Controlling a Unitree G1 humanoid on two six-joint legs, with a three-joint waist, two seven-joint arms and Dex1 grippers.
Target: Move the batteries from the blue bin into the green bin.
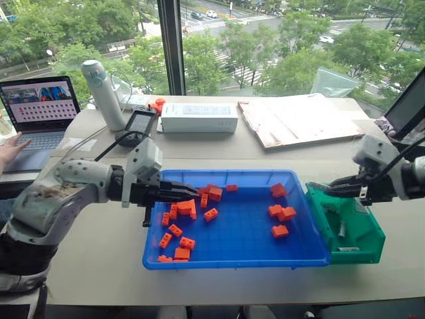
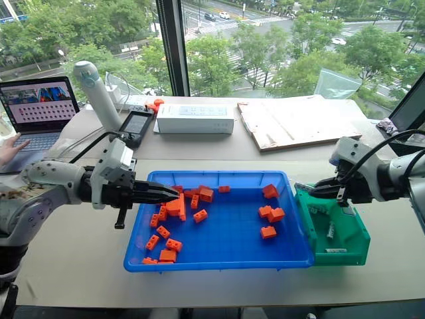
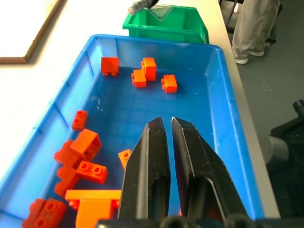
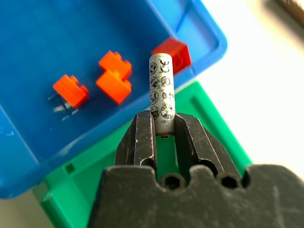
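Below, blue bin (image 1: 312, 249) held orange blocks (image 1: 186, 209), right gripper (image 4: 164, 124) pinched a battery (image 4: 161, 92) over green bin (image 1: 372, 242), left gripper (image 3: 164, 124) fingers nearly closed, empty.

The blue bin (image 1: 302, 256) sat on the table (image 1: 99, 272), with the green bin (image 1: 372, 242) touching its right end. Blocks (image 1: 180, 226) lay mostly in the bin's left half, a few (image 1: 281, 214) at right. A laptop (image 1: 40, 109) stood far left; a box (image 1: 199, 117) and board (image 1: 299, 119) lay behind.
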